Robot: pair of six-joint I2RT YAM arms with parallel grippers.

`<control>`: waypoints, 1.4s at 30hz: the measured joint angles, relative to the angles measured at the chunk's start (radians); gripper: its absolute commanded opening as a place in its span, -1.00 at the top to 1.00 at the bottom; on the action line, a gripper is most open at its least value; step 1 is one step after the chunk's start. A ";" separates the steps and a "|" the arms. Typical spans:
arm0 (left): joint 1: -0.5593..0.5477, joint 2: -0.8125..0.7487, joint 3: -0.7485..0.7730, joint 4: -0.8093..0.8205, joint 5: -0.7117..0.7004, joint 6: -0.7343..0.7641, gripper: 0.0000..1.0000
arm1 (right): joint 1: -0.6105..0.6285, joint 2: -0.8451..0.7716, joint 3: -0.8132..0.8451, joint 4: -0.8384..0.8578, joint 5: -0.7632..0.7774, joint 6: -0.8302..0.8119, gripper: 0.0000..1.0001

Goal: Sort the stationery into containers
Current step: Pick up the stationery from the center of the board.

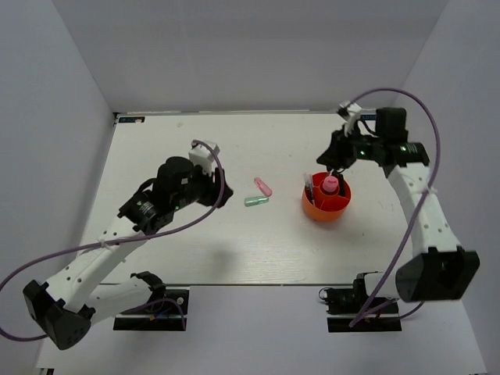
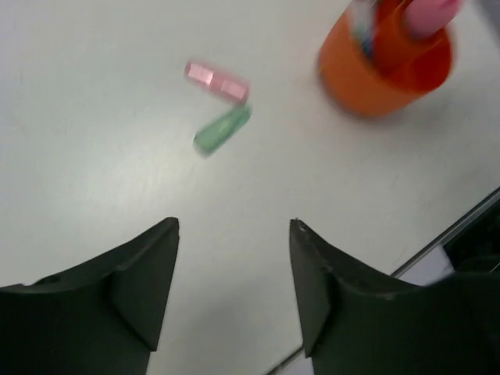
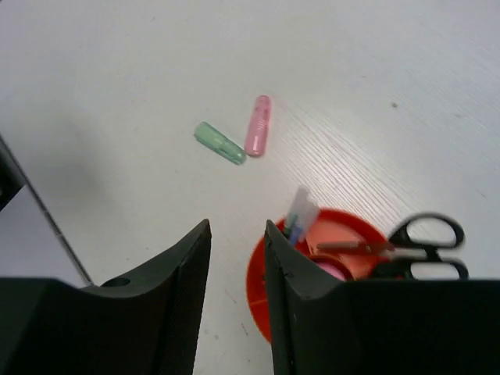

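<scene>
The orange-red cup (image 1: 326,205) stands right of centre and holds a fat pink tube (image 1: 331,184), black-handled scissors (image 3: 426,246) and a pen with a clear cap (image 3: 301,209). A pink marker (image 1: 263,187) and a pale green marker (image 1: 256,201) lie on the table left of the cup, their ends close together. My left gripper (image 1: 215,190) is open and empty, left of the markers; they show ahead of it in the left wrist view (image 2: 217,81) (image 2: 222,130). My right gripper (image 1: 333,161) hovers just behind the cup, jaws a little apart and empty.
The white table (image 1: 195,250) is walled on three sides. Its near edge shows at the lower right of the left wrist view (image 2: 449,230). The cup (image 2: 367,78) is at the upper right there.
</scene>
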 measured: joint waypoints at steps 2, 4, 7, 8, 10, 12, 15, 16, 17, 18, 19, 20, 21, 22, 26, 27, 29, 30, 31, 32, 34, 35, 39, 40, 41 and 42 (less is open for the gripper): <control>0.039 -0.025 -0.053 -0.114 0.021 0.008 -0.56 | 0.090 0.119 0.123 -0.024 0.009 0.018 0.26; 0.058 -0.038 -0.118 -0.198 0.037 0.021 -0.62 | 0.189 0.230 0.222 -0.051 0.052 0.034 0.19; 0.069 -0.078 -0.206 -0.280 0.031 0.039 -0.75 | 0.343 0.420 0.385 -0.110 0.186 0.074 0.02; 0.072 -0.103 -0.231 -0.296 0.027 0.046 -0.78 | 0.388 0.481 0.428 -0.116 0.239 0.085 0.02; 0.087 -0.162 -0.262 -0.319 0.020 0.065 -0.83 | 0.461 0.586 0.485 -0.127 0.338 0.104 -0.01; 0.110 -0.220 -0.282 -0.319 0.011 0.085 -0.87 | 0.517 0.674 0.526 -0.144 0.428 0.121 -0.04; 0.143 -0.311 -0.322 -0.300 -0.003 0.110 -0.94 | 0.568 0.788 0.591 -0.184 0.539 0.143 -0.04; 0.150 -0.334 -0.338 -0.296 -0.006 0.117 -0.97 | 0.578 0.822 0.616 -0.191 0.572 0.147 -0.04; 0.157 -0.359 -0.356 -0.293 -0.013 0.124 -0.97 | 0.586 0.855 0.643 -0.201 0.608 0.151 -0.04; 0.163 -0.381 -0.375 -0.289 -0.017 0.128 -1.00 | 0.591 0.883 0.663 -0.204 0.640 0.154 -0.07; 0.168 -0.396 -0.391 -0.289 -0.022 0.133 -1.00 | 0.594 0.903 0.674 -0.203 0.668 0.158 -0.07; 0.175 -0.409 -0.405 -0.289 -0.022 0.135 -1.00 | 0.595 0.918 0.677 -0.203 0.693 0.163 -0.07; 0.182 -0.414 -0.414 -0.288 -0.021 0.137 -1.00 | 0.596 0.929 0.678 -0.204 0.711 0.164 -0.09; 0.193 -0.420 -0.420 -0.287 -0.018 0.139 -1.00 | 0.596 0.940 0.678 -0.205 0.728 0.168 -0.09; 0.256 -0.434 -0.430 -0.275 0.016 0.142 -1.00 | 0.596 0.978 0.695 -0.209 0.768 0.171 -0.09; 0.271 -0.435 -0.430 -0.270 0.026 0.142 -1.00 | 0.595 0.985 0.698 -0.209 0.770 0.171 -0.09; 0.289 -0.434 -0.430 -0.262 0.044 0.142 -1.00 | 0.594 0.999 0.705 -0.208 0.771 0.171 -0.09; 0.292 -0.433 -0.430 -0.259 0.053 0.142 -1.00 | 0.595 1.005 0.706 -0.208 0.769 0.171 -0.09; 0.293 -0.431 -0.430 -0.259 0.062 0.142 -1.00 | 0.595 1.011 0.706 -0.208 0.766 0.171 -0.09; 0.294 -0.430 -0.431 -0.258 0.068 0.143 -1.00 | 0.595 1.014 0.706 -0.209 0.762 0.171 -0.09; 0.294 -0.427 -0.431 -0.257 0.077 0.143 -1.00 | 0.595 1.022 0.706 -0.208 0.756 0.171 -0.09; 0.294 -0.426 -0.431 -0.257 0.082 0.145 -1.00 | 0.595 1.025 0.706 -0.208 0.753 0.171 -0.12; 0.294 -0.426 -0.431 -0.256 0.092 0.146 -1.00 | 0.595 1.031 0.708 -0.208 0.746 0.171 -0.12; 0.294 -0.426 -0.431 -0.256 0.092 0.148 -1.00 | 0.595 1.034 0.708 -0.207 0.744 0.171 -0.12; 0.294 -0.426 -0.431 -0.256 0.092 0.149 -1.00 | 0.595 1.039 0.711 -0.207 0.744 0.171 -0.12; 0.294 -0.426 -0.431 -0.256 0.092 0.149 -1.00 | 0.595 1.045 0.712 -0.204 0.744 0.171 -0.12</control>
